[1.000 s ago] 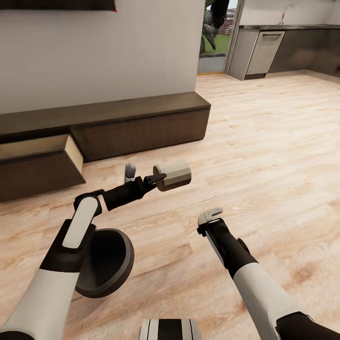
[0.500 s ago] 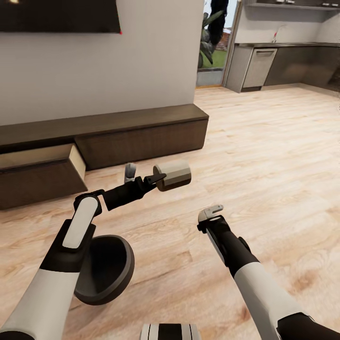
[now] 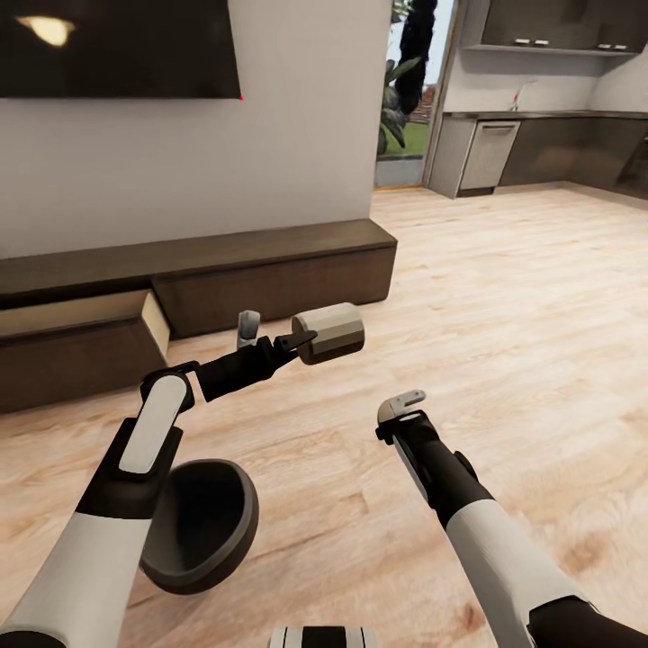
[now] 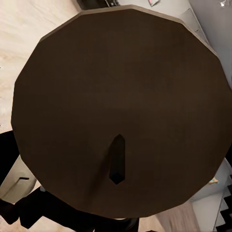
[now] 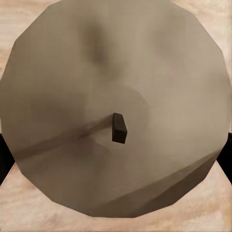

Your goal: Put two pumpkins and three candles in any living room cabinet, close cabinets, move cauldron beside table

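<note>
Your left gripper (image 3: pixel 279 337) holds a short, fat, cream-coloured candle (image 3: pixel 329 333) up in the air. The candle lies on its side, with the gripper's dark finger (image 3: pixel 297 341) touching one end. In the left wrist view the round top of this candle (image 4: pixel 121 96) looks dark brown, with a small black wick (image 4: pixel 117 159) near its middle. The candle hangs over the light wooden floor (image 3: pixel 522 297), near the front of the long, low, dark-brown wooden cabinet (image 3: pixel 279 270) that stands against the white wall (image 3: pixel 297 117). One drawer with a light tan inside (image 3: pixel 85 315) is pulled open. The other flat front beside it is shut. Your right gripper (image 3: pixel 401 407) is lower and closer to you, over bare floor. I cannot tell if it is wide, narrow or holding something. The right wrist view has a pale round candle top (image 5: pixel 116 72) with a small dark wick (image 5: pixel 118 128), and wooden floor behind it. A round, dark grey cauldron (image 3: pixel 202 526) sits on the floor under your left arm, well away from the cabinet. A big black screen (image 3: pixel 117 45) hangs on the wall above the cabinet.
</note>
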### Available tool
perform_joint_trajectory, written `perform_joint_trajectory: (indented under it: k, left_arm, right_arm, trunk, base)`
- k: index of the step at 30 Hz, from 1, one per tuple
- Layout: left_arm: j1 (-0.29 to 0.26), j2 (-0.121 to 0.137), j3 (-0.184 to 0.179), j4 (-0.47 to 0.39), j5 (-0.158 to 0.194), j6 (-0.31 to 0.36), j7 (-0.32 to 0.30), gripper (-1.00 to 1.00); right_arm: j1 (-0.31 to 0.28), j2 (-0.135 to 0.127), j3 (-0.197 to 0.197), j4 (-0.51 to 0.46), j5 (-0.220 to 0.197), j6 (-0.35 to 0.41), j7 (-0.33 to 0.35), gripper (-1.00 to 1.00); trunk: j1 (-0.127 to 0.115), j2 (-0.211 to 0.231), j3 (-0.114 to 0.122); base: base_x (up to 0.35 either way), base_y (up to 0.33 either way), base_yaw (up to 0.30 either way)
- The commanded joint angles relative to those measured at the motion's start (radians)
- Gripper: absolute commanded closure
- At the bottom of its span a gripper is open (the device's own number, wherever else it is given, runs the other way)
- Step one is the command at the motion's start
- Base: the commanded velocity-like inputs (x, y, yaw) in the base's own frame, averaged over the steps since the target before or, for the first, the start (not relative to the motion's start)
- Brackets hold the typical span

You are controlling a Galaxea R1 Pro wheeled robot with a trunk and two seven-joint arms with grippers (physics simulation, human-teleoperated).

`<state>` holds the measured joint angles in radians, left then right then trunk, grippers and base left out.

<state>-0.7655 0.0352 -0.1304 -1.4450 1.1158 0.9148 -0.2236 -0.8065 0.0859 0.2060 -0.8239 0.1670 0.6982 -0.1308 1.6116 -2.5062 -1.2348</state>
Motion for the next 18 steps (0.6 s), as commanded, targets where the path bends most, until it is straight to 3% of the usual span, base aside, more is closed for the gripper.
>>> perform_joint_trajectory:
  k: [1, 18]
  left_arm:
    - [0.000, 0.000, 0.000, 0.000, -0.004, -0.001, -0.002, 1.00]
    - [0.000, 0.000, 0.000, 0.000, -0.004, -0.001, -0.002, 1.00]
  right_arm:
    - [0.000, 0.000, 0.000, 0.001, -0.001, 0.000, 0.000, 1.00]
    - [0.001, 0.002, 0.001, 0.006, -0.003, 0.001, 0.000, 1.00]
  trunk:
    - [0.000, 0.000, 0.003]
    - [-0.008, 0.004, 0.047]
  base:
    - [0.000, 0.000, 0.145]
    - [0.000, 0.000, 0.167]
